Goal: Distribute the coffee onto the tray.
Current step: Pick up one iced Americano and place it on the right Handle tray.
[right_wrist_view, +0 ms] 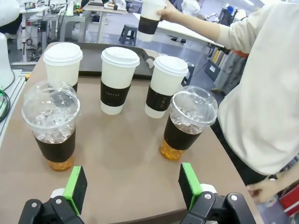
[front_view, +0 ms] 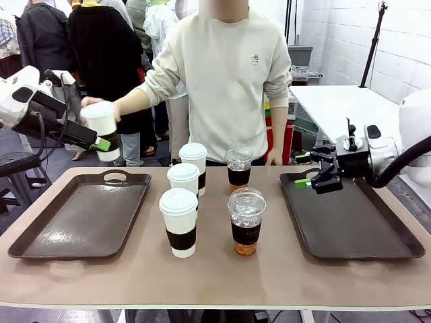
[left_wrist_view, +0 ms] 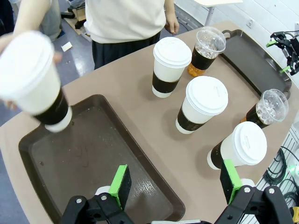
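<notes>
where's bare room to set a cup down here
Bare: the left dark brown plastic tray, the matching right tray, the tan table's near edge. Crowded: the strip between, with white lidded paper cups and clear dome-lidded iced coffees.

The left arm (front_view: pixel 23 101) comes in from the left side, its wrist raised and sloping down toward the middle; the left gripper (front_view: pixel 101 142) hangs in the air with its jaws spread wide, green pads (left_wrist_view: pixel 120 185) well apart and nothing between them; the right arm (front_view: pixel 397 151) reaches in roughly level from the right; the right gripper (front_view: pixel 303 168) points toward the middle, jaws wide and empty.
</notes>
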